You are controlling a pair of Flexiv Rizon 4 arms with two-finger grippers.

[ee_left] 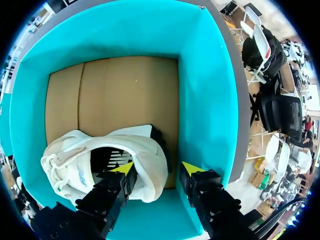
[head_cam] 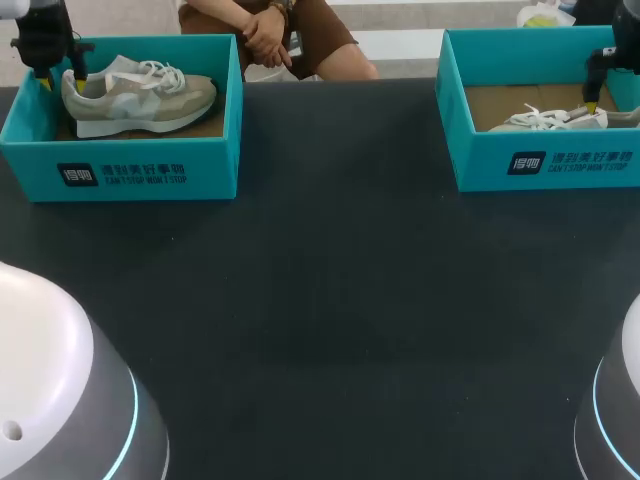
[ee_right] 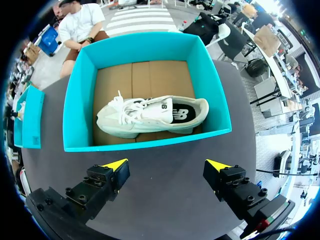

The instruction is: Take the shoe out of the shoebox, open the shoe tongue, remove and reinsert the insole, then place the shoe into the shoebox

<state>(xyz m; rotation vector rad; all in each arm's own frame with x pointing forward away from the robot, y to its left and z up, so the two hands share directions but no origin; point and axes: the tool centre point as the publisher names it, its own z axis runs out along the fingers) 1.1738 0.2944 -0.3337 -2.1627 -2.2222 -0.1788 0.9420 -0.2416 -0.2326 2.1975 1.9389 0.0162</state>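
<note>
**Both shoes in boxes, left claw straddling a heel**

Left gripper [head_cam: 60, 78] is down in the left teal cardboard shoebox [head_cam: 130, 170], at the heel end of the beige-and-white lace-up sneaker [head_cam: 140, 95]. That sneaker stands on its sole on the brown cardboard floor, with its toe toward the box's other end. In the left wrist view the claw is spread. One yellow-tipped finger sits in the shoe's mouth and the other is outside, just beside the heel, so the heel collar is between them. No squeeze from both sides is visible.

Right gripper [ee_right: 166, 165] is spread wide with nothing between its fingers. In the head view it hangs over the right teal cardboard shoebox [head_cam: 540, 165]. The white lace-up sneaker [ee_right: 150, 117] stands on its sole inside that box. Both boxes sit at the far edge of the dark table [head_cam: 330, 300], well apart.
</note>
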